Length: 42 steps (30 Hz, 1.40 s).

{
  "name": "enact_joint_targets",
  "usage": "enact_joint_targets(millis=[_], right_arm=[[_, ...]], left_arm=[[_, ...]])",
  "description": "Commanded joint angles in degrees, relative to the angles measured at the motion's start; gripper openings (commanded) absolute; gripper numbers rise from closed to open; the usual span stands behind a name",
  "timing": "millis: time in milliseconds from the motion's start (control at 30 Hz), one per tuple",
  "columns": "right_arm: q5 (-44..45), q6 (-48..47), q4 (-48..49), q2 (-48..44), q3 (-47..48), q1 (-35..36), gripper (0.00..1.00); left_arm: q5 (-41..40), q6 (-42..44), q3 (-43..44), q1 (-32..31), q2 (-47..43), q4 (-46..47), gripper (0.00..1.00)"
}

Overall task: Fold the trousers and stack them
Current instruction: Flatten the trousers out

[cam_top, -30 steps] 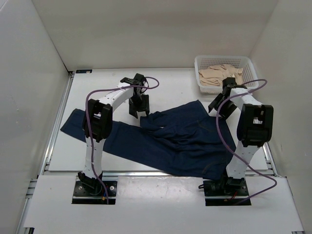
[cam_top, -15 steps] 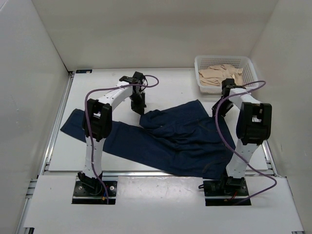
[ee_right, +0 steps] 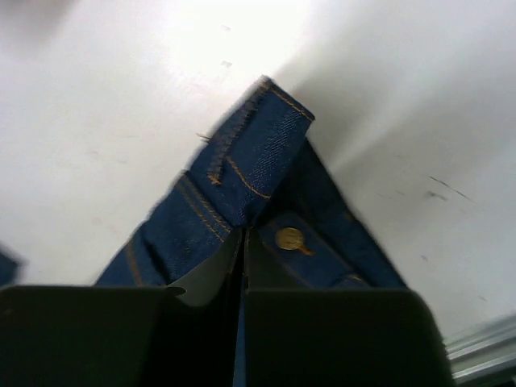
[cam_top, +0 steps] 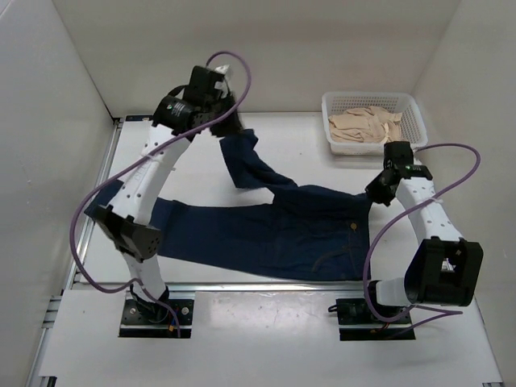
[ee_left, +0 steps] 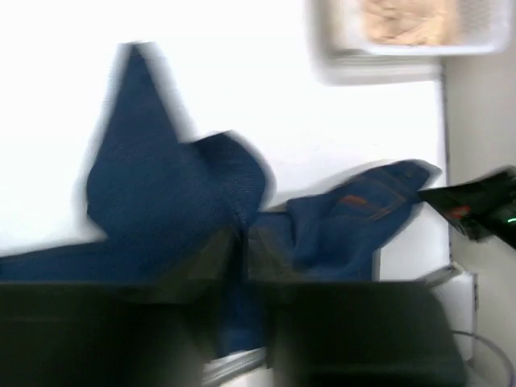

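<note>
Top external view: we see the trousers (cam_top: 274, 230) spread along the table's (cam_top: 298, 153) near edge, well short of the basket (cam_top: 407, 109). Our right gripper (cam_top: 377, 189) pinches their waistband corner below the basket. Our left gripper (cam_top: 230, 126) clamps one raised leg left of the basket, with bare table between. The basket holds tan cloth (cam_top: 364, 125).

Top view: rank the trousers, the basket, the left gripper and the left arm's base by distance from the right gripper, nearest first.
1. trousers: waistband clamped in the right gripper.
2. basket: just behind it, far right corner.
3. left gripper: up high, far left.
4. left arm's base: near-left edge.
</note>
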Motion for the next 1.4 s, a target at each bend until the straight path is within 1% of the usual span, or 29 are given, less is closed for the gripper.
enact_joint_targets(millis=[0,33,67,133,167,200,233,267,333,367,433,467,500,533,567,600,633,800,867,967,1033,1067,1100,1133,1200,1233,1300,1333,1367], right_arm=[[6.1,0.3,-0.7,-0.6,-2.4,-0.1,0.00],[6.1,0.3,-0.7,-0.6,-3.0,-0.1,0.00],[6.9,0.3,-0.7,-0.6,-3.0,-0.6,0.00],[7.6,0.3,-1.2,-0.6,-3.0,-0.6,0.00],[8.1,-0.4,-1.2,-1.1,-3.0,-0.6,0.00],[8.1,-0.4,-1.8,-1.1,-3.6,-0.6,0.00],[8.8,-1.0,-1.8,-1.1,-3.6,-0.6,0.00],[8.8,-1.0,-1.8,-1.1,-4.2,-0.6,0.00],[8.8,-1.6,-1.2,-1.1,-4.2,-0.6,0.00],[8.0,-1.6,-1.2,-1.1,-4.2,-0.6,0.00],[7.5,-2.1,-1.2,-1.1,-4.2,-0.6,0.00],[7.5,-2.1,-1.2,-1.1,-4.2,-0.6,0.00],[6.9,-2.6,-1.2,-1.1,-4.7,-0.6,0.00],[6.9,-2.6,-1.2,-1.1,-4.7,-0.6,0.00],[6.9,-3.3,-1.2,-1.1,-4.7,-0.6,0.00],[6.9,-3.3,-1.2,-1.1,-4.2,-0.6,0.00],[6.9,-3.3,-1.2,-1.7,-4.2,-0.6,0.00],[5.7,-5.2,-1.9,-0.3,-2.9,-0.6,0.00],[5.7,-5.2,-1.9,1.1,-2.3,-0.6,0.00],[5.1,-5.2,-1.9,1.7,-2.3,-0.6,0.00],[4.6,-5.2,-1.9,1.7,-2.3,-0.6,0.00],[4.6,-5.2,-1.9,1.7,-2.3,-0.6,0.00],[4.6,-5.7,-1.9,1.2,-2.3,-0.6,0.00],[4.6,-5.7,-1.9,1.2,-2.3,-0.6,0.00],[5.3,-6.3,-2.6,-0.1,-2.3,-0.6,0.00],[5.8,-6.3,-2.6,-0.1,-1.8,-0.6,0.00],[7.6,-6.3,-3.2,-0.6,-1.7,-0.6,0.00],[8.4,-6.3,-3.2,-0.6,-1.7,-0.6,0.00],[8.9,-5.7,-3.2,-0.6,-1.7,-0.6,0.00]], left_arm=[[0.1,-2.5,8.3,-1.9,10.7,-0.4,0.43],[-0.5,-1.5,16.6,-1.9,14.3,-0.9,0.70],[-0.5,-0.9,22.3,-1.4,23.0,-5.1,0.83],[3.1,-0.4,36.9,1.5,30.6,-12.6,0.85],[3.1,-0.4,35.6,2.3,31.1,-14.5,0.83],[1.8,0.1,31.1,2.9,28.5,-12.6,0.80],[0.3,0.1,24.2,4.1,24.6,-9.0,0.61],[-1.9,0.8,8.9,4.9,15.8,-4.2,0.44],[-2.0,0.1,-3.6,7.4,8.3,5.4,0.10],[-2.0,-0.5,-10.8,10.4,6.0,6.5,0.10],[-1.3,-1.0,-14.7,12.9,3.4,7.1,0.10],[-0.7,-0.3,-15.9,14.5,3.4,7.1,0.14],[-0.7,-0.3,-16.4,15.1,5.8,6.6,0.31],[-0.7,0.3,-15.8,15.7,7.4,5.4,0.41],[-0.7,0.3,-15.8,15.7,9.1,4.5,0.59],[-1.2,0.3,-15.0,16.2,12.1,3.8,0.73],[-1.2,0.3,-15.0,16.2,13.6,3.8,0.79],[-1.2,-0.4,-15.0,16.2,22.3,3.8,0.81],[0.4,-1.5,-15.6,16.2,23.3,6.8,0.82],[0.5,-3.5,-15.6,16.2,26.0,6.8,0.82],[-0.9,-3.6,-15.0,16.2,27.6,6.8,0.67],[-0.9,-3.6,-15.0,16.2,27.7,6.8,0.54],[-1.4,-3.6,-14.2,16.8,27.7,6.0,0.30],[-2.8,-3.6,-11.8,16.8,27.7,4.5,0.11],[-6.2,-2.7,-9.3,17.3,24.7,2.0,0.10],[-11.7,-2.1,-8.6,16.7,22.4,0.4,0.10],[-16.3,-1.3,-8.6,16.2,13.5,0.4,0.10],[-17.2,-1.3,-9.2,16.2,10.5,-0.2,0.10],[-18.1,-1.3,-10.1,16.2,4.7,-1.3,0.10]])
